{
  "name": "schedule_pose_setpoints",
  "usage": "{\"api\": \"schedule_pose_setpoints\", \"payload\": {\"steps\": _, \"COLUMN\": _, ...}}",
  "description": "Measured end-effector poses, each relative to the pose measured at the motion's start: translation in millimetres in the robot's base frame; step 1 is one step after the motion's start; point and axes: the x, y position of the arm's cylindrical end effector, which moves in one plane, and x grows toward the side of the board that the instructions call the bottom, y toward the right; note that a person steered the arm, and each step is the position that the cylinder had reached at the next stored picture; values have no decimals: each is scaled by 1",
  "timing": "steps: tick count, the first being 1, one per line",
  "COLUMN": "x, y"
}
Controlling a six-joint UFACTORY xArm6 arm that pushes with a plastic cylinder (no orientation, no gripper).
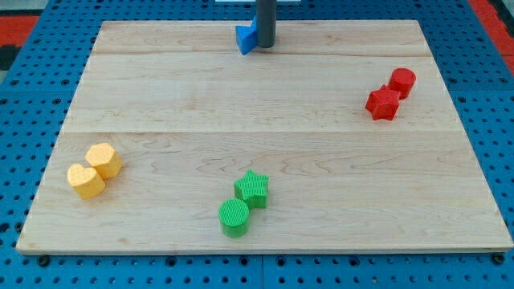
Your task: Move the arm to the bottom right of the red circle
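The red circle [402, 82] sits at the view's right, in the upper part of the wooden board [265, 104]. A red star [383, 103] touches it at its lower left. My tip [265, 46] rests on the board at the view's top centre, far to the left of the red circle. It stands right beside a blue block [246, 38], touching that block's right side; the blue block's shape is partly hidden by the rod.
A green star [253, 188] and a green circle [234, 217] sit together at the bottom centre. A yellow hexagon [104, 160] and a yellow heart [85, 181] sit together at the lower left. Blue pegboard surrounds the board.
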Motion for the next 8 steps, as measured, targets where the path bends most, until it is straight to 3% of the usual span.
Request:
{"api": "schedule_pose_setpoints", "payload": {"steps": 1, "x": 30, "y": 3}}
{"api": "schedule_pose_setpoints", "payload": {"steps": 2, "x": 33, "y": 3}}
{"api": "schedule_pose_setpoints", "payload": {"steps": 4, "x": 86, "y": 43}}
{"api": "schedule_pose_setpoints", "payload": {"steps": 6, "x": 81, "y": 72}}
{"api": "schedule_pose_setpoints", "payload": {"steps": 8, "x": 53, "y": 162}}
